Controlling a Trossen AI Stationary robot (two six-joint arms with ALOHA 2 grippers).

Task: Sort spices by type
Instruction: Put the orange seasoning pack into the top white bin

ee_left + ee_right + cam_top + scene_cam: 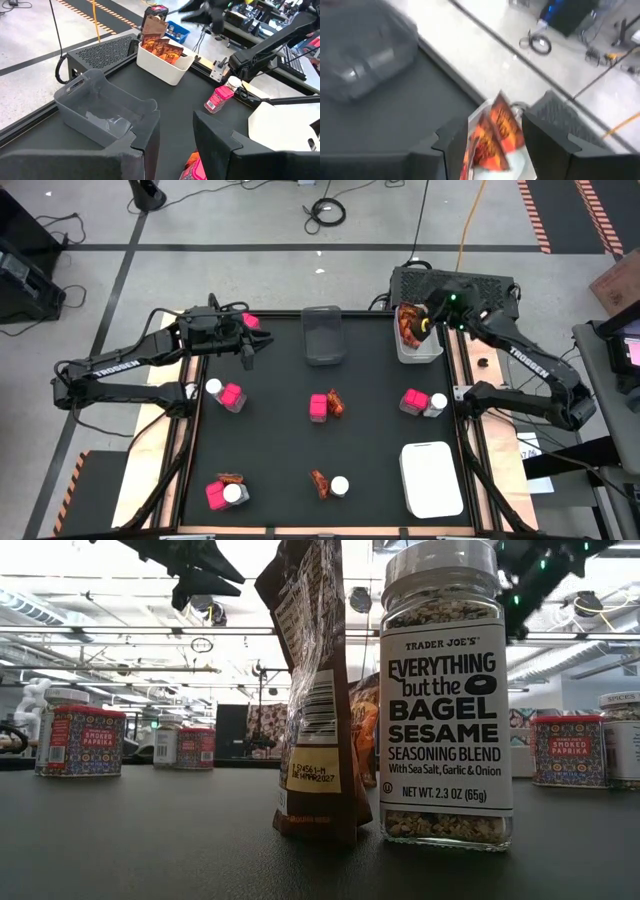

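Observation:
The spices lie in small groups on the black mat: a jar with a pink pack point(225, 393), a pink pack with a sachet point(325, 405), a pink pack with a jar point(423, 402), and two more groups near the front point(228, 491) point(330, 483). Another pink pack point(250, 321) sits by the far edge. My left gripper point(248, 355) point(175, 125) hangs open over the mat's far left, touching nothing. My right gripper point(425, 320) point(495, 130) is open above the white bin point(418, 345), where orange-red sachets point(492, 137) point(162, 47) stand upright.
A dark grey tray point(323, 335) point(100, 107) sits at the far middle. A second white bin point(432, 478) lies at the near right. In the low view a sachet point(315, 690) and a jar point(445, 690) stand close to the camera. The mat's middle left holds a jar and a pink pack.

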